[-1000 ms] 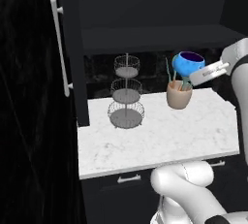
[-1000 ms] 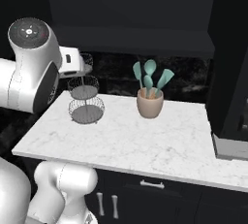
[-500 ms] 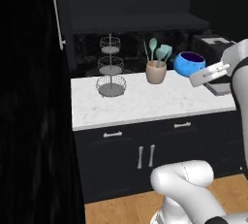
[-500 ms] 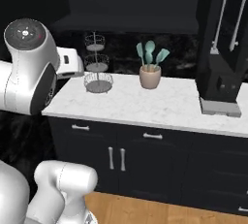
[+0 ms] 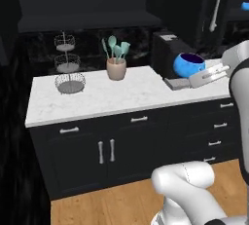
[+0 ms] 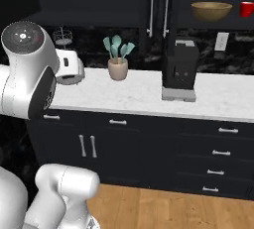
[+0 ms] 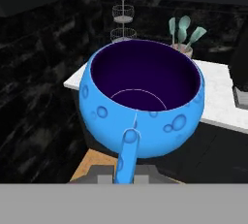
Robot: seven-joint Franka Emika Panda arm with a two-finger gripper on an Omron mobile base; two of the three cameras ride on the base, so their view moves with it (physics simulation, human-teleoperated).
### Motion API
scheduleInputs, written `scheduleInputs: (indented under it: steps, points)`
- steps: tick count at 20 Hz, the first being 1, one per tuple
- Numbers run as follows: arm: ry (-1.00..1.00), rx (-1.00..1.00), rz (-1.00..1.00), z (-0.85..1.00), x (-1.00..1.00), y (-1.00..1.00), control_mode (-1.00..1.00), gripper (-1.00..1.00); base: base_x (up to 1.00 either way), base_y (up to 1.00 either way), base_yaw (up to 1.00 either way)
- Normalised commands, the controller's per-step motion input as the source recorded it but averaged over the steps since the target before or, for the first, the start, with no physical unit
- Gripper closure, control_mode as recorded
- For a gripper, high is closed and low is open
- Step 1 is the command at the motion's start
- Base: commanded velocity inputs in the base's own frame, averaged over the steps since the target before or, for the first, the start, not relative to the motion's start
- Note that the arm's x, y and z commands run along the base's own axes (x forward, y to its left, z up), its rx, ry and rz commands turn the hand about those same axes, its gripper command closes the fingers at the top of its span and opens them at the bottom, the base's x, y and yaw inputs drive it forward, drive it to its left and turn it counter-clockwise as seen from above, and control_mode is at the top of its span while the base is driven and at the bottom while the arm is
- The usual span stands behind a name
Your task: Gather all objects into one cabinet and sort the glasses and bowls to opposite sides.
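Base has driven right along the bench [image 5: 97, 97]; view shifted, utensil crock [image 5: 116, 68] unmoved. Tool [image 5: 194, 77] clamped on blue vessel [image 5: 189, 64], held above bench edge. Wooden bowl [image 6: 211, 10] and red mug [image 6: 246, 9] sit on cabinet shelf, up and rightward of tool.

- You find no legible text, label, brand, number or sign in any of the three views.
- You see the black appliance [image 6: 179, 69] on the counter carries small pale marks on its front; they are too small to read.
- You see the blue vessel [image 7: 145, 97] bears only raised round dimples on its outer wall, no lettering.
- You see the white wall outlet [image 6: 221, 41] shows a blank face.
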Motion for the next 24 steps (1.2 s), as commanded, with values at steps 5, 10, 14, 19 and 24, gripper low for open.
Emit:
scheduleInputs:
  steps: [5, 10, 14, 19, 24]
  points:
    - [0.0, 0.0, 0.0, 0.0, 0.0, 0.0, 1.0, 1.0, -0.27, -1.0, -0.12]
    - [0.0, 0.0, 0.0, 0.0, 0.0, 0.0, 1.0, 1.0, -0.12, -1.0, -0.1]
    - [0.0, 0.0, 0.0, 0.0, 0.0, 0.0, 1.0, 1.0, 0.01, -0.94, -0.03]
    - [0.0, 0.0, 0.0, 0.0, 0.0, 0.0, 1.0, 1.0, 0.35, -0.55, -0.04]
    - [0.0, 0.0, 0.0, 0.0, 0.0, 0.0, 1.0, 1.0, 0.64, -0.06, -0.03]
